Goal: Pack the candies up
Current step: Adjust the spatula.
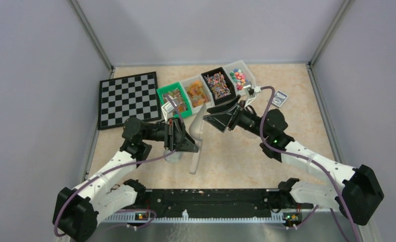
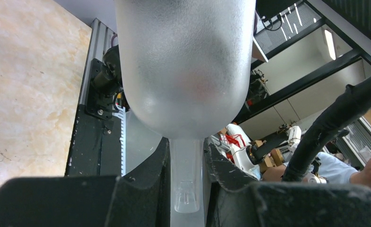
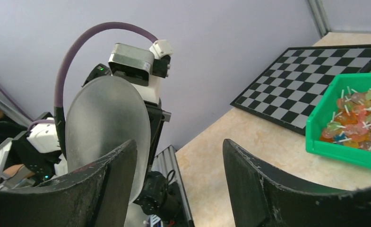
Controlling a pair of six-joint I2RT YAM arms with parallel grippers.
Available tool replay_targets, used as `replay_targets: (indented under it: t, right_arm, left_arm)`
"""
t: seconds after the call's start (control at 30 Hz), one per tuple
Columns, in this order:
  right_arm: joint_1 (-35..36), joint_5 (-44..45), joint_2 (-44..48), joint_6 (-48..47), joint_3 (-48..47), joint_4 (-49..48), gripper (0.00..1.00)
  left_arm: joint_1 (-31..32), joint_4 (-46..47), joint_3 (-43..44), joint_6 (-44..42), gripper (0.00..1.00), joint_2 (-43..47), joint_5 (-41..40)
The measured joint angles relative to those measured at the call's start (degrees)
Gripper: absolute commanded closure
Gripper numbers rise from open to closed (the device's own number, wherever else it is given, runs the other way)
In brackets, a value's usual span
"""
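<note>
Left gripper [image 2: 185,163] clamped narrow on the handle of the clear scoop [image 2: 183,71]. Right gripper [image 3: 179,156] jaws apart, holding nothing, near the scoop bowl. Candies [image 1: 218,84] sit in bins [image 1: 160,96] along the tabletop's far edge.

White shells and black joints are showing on the left arm [image 1: 107,174] and right arm [image 1: 312,161], either side of the black base rail [image 1: 206,197]; purple cables [image 3: 110,25] are looping along each, black jaws looking scuffed.
</note>
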State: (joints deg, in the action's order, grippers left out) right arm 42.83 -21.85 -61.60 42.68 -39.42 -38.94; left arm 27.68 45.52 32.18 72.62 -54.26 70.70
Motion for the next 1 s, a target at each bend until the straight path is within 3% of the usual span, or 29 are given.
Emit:
replay_targets:
  t: [0.2,0.37,0.47,0.57,0.63,0.67,0.73,0.8,0.87,1.0]
  right_arm:
    - [0.00,-2.08,-1.11,1.84,0.00,-3.15,0.46]
    - [0.00,-3.39,-1.29,2.78,0.00,-5.38,0.82]
    - [0.00,-3.72,-1.29,3.54,0.00,-6.36,0.98]
    - [-0.04,-3.80,-1.25,4.72,0.02,-6.88,1.00]
    - [-0.04,-3.74,-1.05,5.16,0.02,-6.71,1.00]
    - [-0.04,-3.69,-0.94,5.22,-0.02,-6.36,0.92]
    - [-0.04,-3.41,-0.76,5.38,-0.17,-5.16,0.54]
    - [-0.11,-3.04,-0.76,5.55,-0.94,-2.73,0.31]
    - [-0.11,-2.56,-0.52,4.85,-1.29,-0.11,0.23]
    - [-0.13,-0.44,2.32,3.93,0.92,2.64,0.21]
  left_arm:
    - [2.60,-0.31,0.00,-0.74,1.00,-1.09,0.00]
    - [3.56,0.00,0.00,-0.55,1.00,-2.58,-0.26]
    - [3.58,0.46,0.00,-0.44,0.97,-3.39,-0.57]
    - [3.65,1.81,0.00,-0.37,0.95,-3.72,-0.46]
    - [3.74,2.47,0.00,-0.37,1.00,-3.72,-0.52]
    - [3.76,2.49,0.00,-0.39,1.00,-3.72,-0.66]
    - [3.87,2.40,0.00,-0.50,1.00,-3.72,-1.05]
    - [3.93,2.25,0.00,-1.01,1.00,-3.72,-2.56]
    - [3.93,2.08,-0.11,-1.68,1.00,-3.45,-5.05]
    - [3.93,2.05,-2.40,-2.47,1.00,-0.61,-14.27]
